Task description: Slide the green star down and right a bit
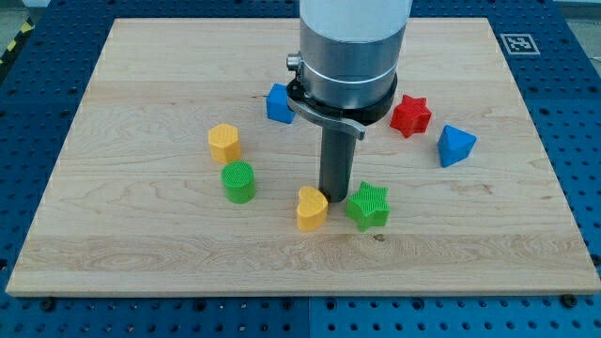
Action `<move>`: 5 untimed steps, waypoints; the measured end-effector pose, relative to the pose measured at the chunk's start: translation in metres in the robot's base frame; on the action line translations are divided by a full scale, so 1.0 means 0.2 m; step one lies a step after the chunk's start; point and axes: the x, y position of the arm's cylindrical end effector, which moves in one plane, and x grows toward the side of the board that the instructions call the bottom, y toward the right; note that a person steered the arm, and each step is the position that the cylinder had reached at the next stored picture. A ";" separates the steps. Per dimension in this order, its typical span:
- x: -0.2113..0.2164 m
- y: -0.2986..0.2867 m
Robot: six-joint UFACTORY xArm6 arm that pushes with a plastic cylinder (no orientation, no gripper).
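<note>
My tip (335,196) rests against the green star's (368,206) upper-left side near the desk's (141,253) bottom edge, beside the yellow heart (312,207), placed to push it down-right; there is no gripper.

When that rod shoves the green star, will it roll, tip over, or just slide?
Probably slide: the green star sits flat and squat on the smooth board. Its points may make it twist, since my tip meets its upper-left edge off-centre, beside the yellow heart.
</note>
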 end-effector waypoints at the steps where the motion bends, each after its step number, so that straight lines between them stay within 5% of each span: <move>1: 0.03 0.02; 5: 0.01 0.57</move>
